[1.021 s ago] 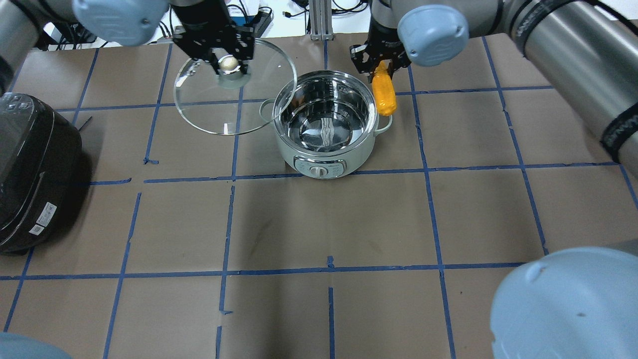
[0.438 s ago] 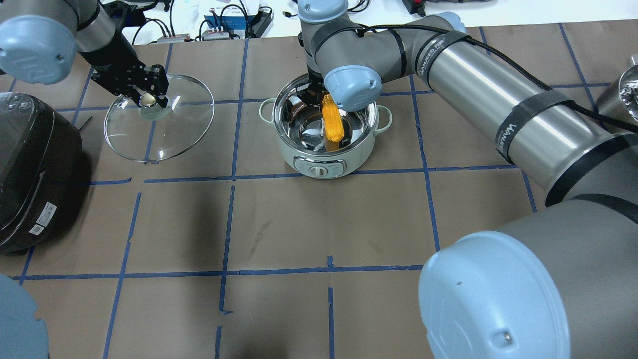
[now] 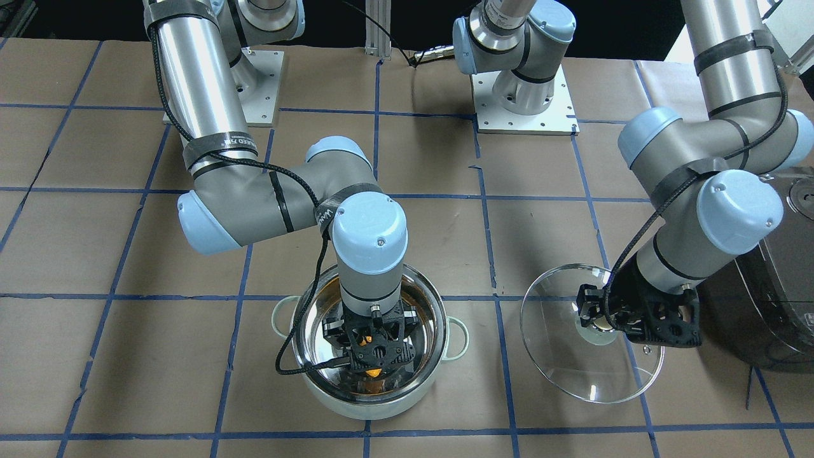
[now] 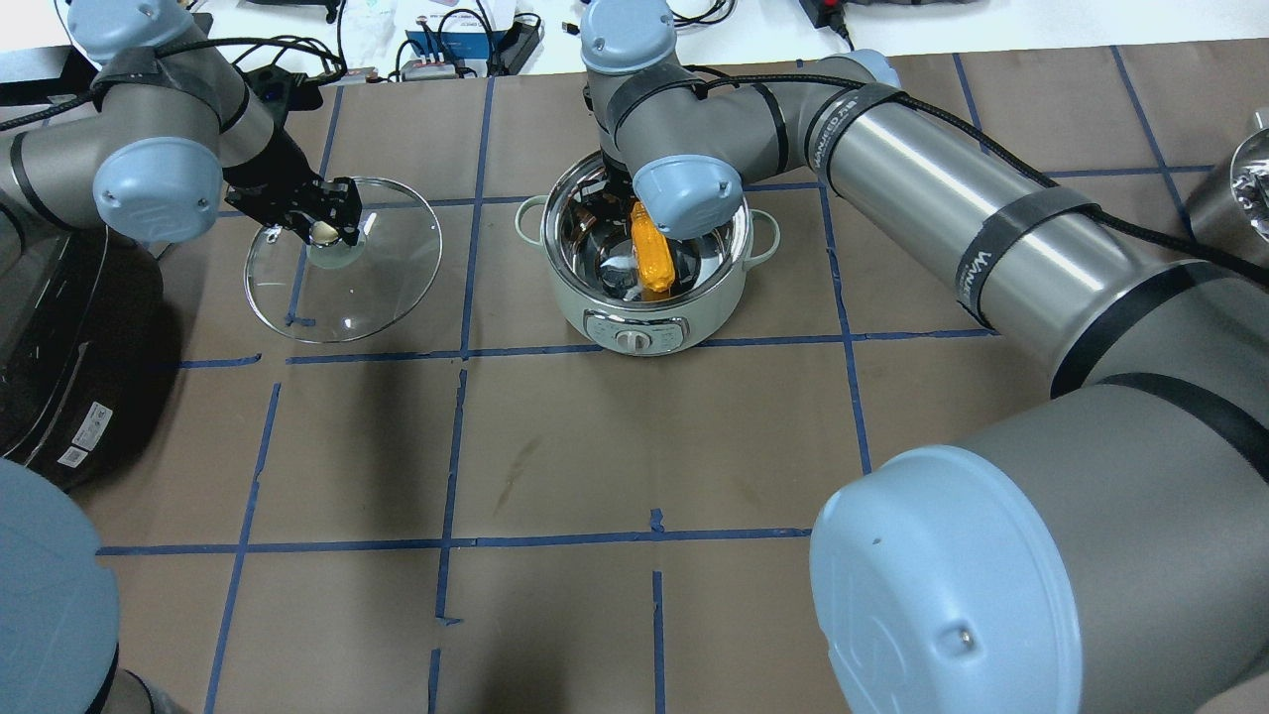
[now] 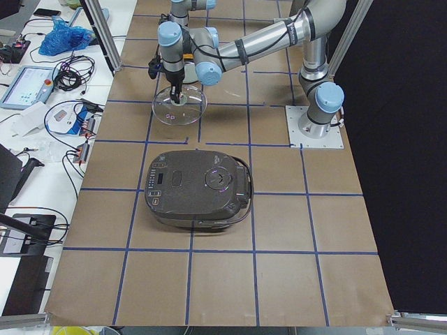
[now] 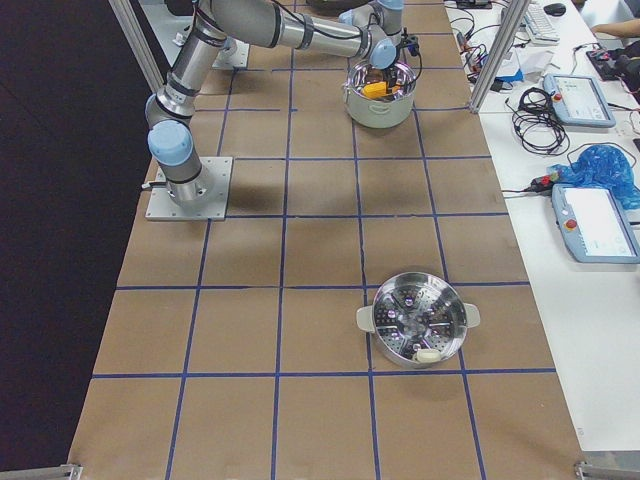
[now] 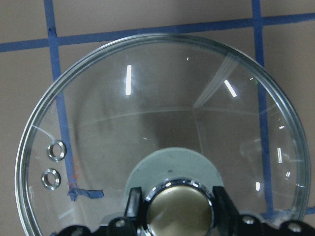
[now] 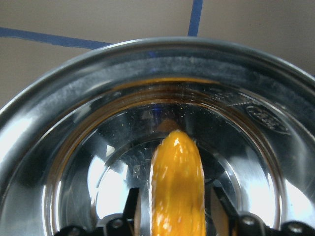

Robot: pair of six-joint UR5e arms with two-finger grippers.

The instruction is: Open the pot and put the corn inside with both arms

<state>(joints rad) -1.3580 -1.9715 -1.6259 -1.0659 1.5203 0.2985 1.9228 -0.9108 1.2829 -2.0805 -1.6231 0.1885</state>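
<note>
The mint-green pot [image 4: 595,309] stands open on the table, also in the front view [image 3: 375,410] and far off in the right side view [image 6: 380,108]. My right gripper [image 3: 375,355] reaches down into it, opening around the yellow-orange corn [image 4: 651,256], which lies inside the steel bowl [image 8: 177,187]. My left gripper [image 4: 322,226] is shut on the knob [image 7: 179,209] of the glass lid [image 4: 347,293]. It holds the lid about level and low over the table, to the pot's left [image 3: 572,369].
A dark grey rice cooker [image 4: 59,337] [image 3: 776,305] sits at the table's left edge, close to the lid. A steel steamer pot [image 6: 415,330] stands far off on the right side of the table. Blue tape lines grid the brown table.
My right gripper moved the corn from beside the pot's far right rim to inside the pot. My left gripper carried the lid leftward, away from the pot.
</note>
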